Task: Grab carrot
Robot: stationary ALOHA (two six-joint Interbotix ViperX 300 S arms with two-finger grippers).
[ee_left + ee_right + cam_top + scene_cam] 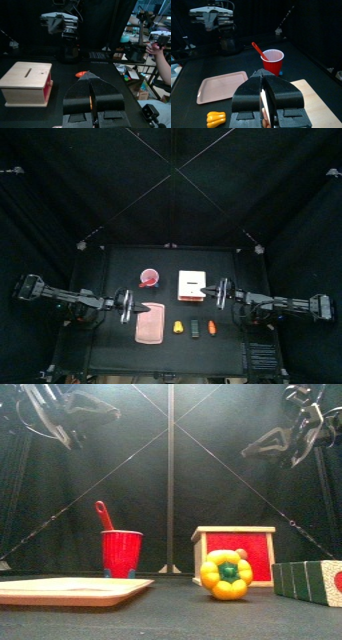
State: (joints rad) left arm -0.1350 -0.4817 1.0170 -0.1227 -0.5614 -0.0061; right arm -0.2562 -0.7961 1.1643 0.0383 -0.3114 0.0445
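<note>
The carrot is a slim orange piece lying near the table's front edge, right of the middle. My right gripper hovers just behind it, jaws shut and empty. In the right wrist view the carrot is out of the frame. My left gripper is shut too, above the left end of the pink tray. Just past the left gripper an orange-red bit shows; I cannot tell whether it is the carrot.
A yellow pepper and a small dark item lie between tray and carrot. A red cup with a spoon and a wooden box stand behind. A green box is front right. A person's hand shows beyond the curtains.
</note>
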